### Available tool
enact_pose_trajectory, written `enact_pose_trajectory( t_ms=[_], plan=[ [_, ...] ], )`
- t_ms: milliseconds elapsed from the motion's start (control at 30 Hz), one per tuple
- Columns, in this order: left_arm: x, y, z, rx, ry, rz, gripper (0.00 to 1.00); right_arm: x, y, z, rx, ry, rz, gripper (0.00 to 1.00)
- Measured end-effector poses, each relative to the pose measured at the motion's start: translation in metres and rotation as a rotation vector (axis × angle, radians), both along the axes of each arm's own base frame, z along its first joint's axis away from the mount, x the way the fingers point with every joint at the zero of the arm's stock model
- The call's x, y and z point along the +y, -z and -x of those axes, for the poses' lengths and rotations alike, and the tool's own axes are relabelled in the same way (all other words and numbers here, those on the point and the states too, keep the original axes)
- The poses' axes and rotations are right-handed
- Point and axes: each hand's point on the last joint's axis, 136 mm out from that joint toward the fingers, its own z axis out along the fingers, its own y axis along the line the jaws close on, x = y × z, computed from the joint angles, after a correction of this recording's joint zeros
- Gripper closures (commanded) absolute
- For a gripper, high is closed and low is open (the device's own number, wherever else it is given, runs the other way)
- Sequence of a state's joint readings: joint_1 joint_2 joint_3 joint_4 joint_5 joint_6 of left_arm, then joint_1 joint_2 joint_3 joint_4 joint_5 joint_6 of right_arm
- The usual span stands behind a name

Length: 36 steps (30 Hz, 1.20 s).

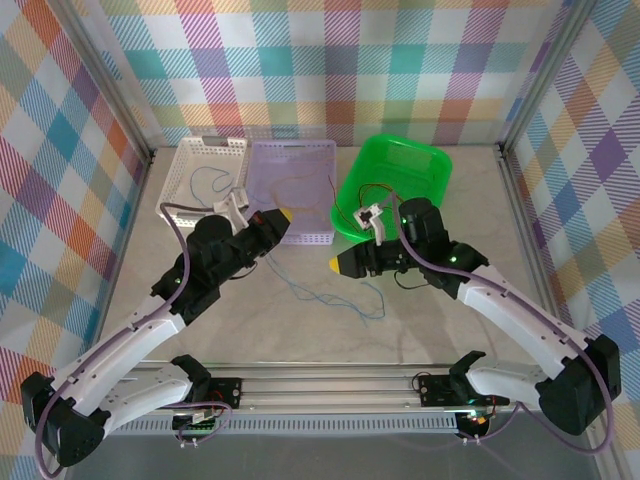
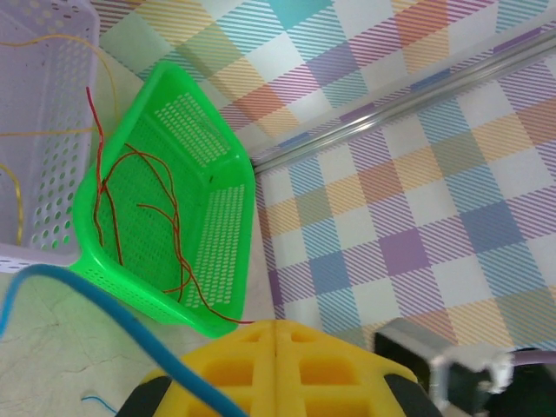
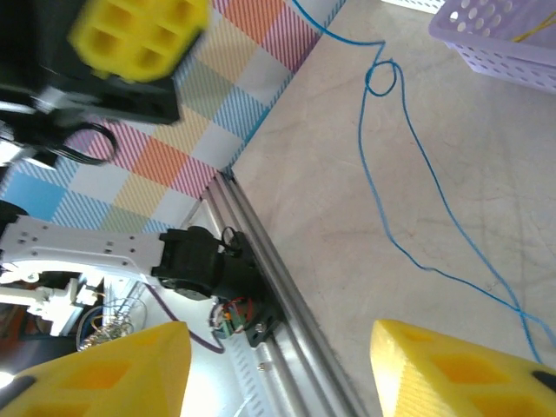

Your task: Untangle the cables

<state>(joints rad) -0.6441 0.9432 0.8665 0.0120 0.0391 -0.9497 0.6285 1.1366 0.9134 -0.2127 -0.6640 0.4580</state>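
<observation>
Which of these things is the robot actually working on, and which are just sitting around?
Part of the job: blue cable; red cables; orange-yellow cable.

Just there: green basket, holding the red ones; purple basket, holding the orange-yellow one; white basket; checked walls.

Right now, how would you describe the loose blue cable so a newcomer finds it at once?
Find the purple basket in the middle of the back row. On the table just in front of it, a thin blue cable lies in loose loops. Unlike the red cables in the green basket, it sits outside any basket.
</observation>
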Motion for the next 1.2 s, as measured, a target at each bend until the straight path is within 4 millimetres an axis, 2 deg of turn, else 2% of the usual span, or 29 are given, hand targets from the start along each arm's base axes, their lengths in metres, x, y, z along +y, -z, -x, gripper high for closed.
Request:
enact_pose_trajectory(
  t_ms=[167, 367, 600, 733, 967, 1200],
  plan=[
    [-0.001, -0.035, 0.003, -0.047, 0.016, 0.029, 1.0, 0.009, 0.022, -0.01, -0.006, 0.003, 0.0, 0.35],
    [0.003, -0.065, 0.013, -0.081, 0.034, 0.036, 1.0, 0.02, 0.04, -0.037, -0.052, 0.04, 0.016, 0.35],
    [0.007, -0.095, 0.029, -0.105, 0.073, 0.065, 1.0, 0.042, 0.092, -0.061, -0.031, 0.05, 0.074, 0.36],
    [0.007, -0.098, 0.033, -0.097, 0.086, 0.077, 1.0, 0.061, 0.104, -0.061, -0.055, 0.012, 0.06, 0.33],
    [0.005, -0.096, 0.036, -0.078, 0.099, 0.08, 1.0, 0.1, 0.095, -0.047, -0.172, -0.086, -0.029, 0.31],
    [0.005, -0.096, 0.036, -0.066, 0.1, 0.094, 1.0, 0.122, 0.113, -0.042, -0.2, -0.127, -0.064, 0.34]
  ],
)
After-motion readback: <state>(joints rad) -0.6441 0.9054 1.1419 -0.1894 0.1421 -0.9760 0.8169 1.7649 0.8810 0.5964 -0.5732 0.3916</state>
